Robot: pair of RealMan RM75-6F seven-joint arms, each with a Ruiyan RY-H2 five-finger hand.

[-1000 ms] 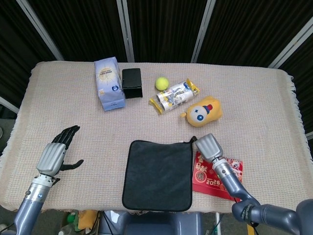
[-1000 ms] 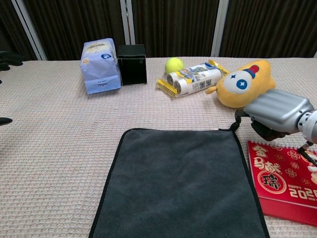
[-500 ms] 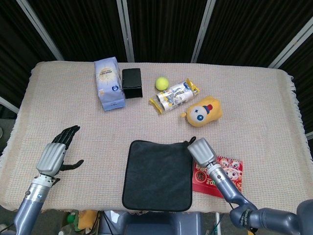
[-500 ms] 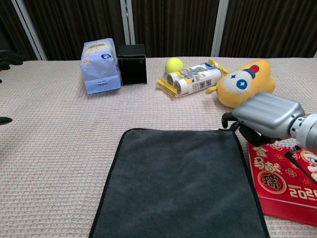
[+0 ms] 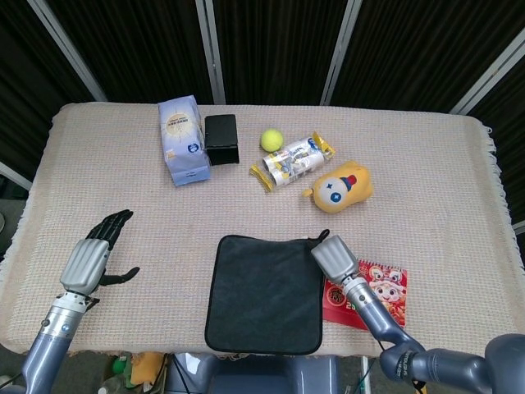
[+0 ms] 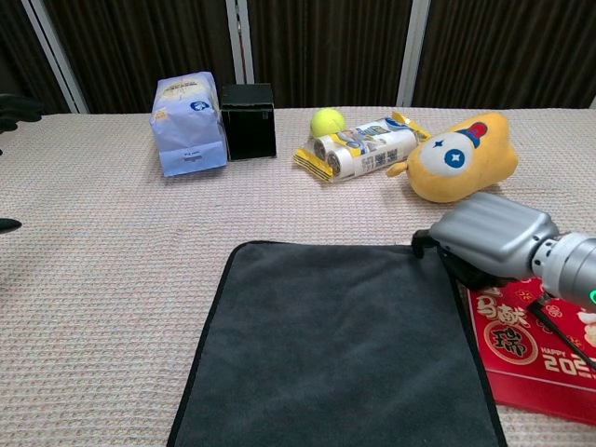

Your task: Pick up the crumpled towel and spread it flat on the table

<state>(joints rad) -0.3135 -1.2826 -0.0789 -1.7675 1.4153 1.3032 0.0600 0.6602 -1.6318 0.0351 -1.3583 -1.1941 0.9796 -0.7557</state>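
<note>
Across the bench (image 5: 459, 164), covered in a pale woven cloth, the big item is the dark towel (image 5: 264, 293), and it lies open and nearly flat at the near edge, its black hem squared off on all sides. So the spreading looks all but done; only the far right corner is in play.

At that corner sits the right hand (image 5: 331, 256), palm down, silver back showing, touching the towel's edge. Its fingers are curled under and hidden in the chest view too, so I cannot tell whether they pinch the hem or merely rest on it. Under that forearm lies the red calendar card (image 5: 381, 289), just beside the towel.

Over on the left, the left hand (image 5: 96, 256) hovers well apart from everything, fingers (image 5: 115, 223) spread, holding nothing.

Along the back: the blue packet (image 5: 183, 140), the black box (image 5: 221, 139), the yellow plush toy (image 5: 339, 187), the snack roll (image 5: 294, 159), and the tennis ball (image 5: 271, 139).

The risks? If those hidden fingers grip the hem, pulling away could drag the corner and ruck the towel again. A sweep to the right could also shove the red card, and a lift going too far back might nudge the plush toy close behind.
</note>
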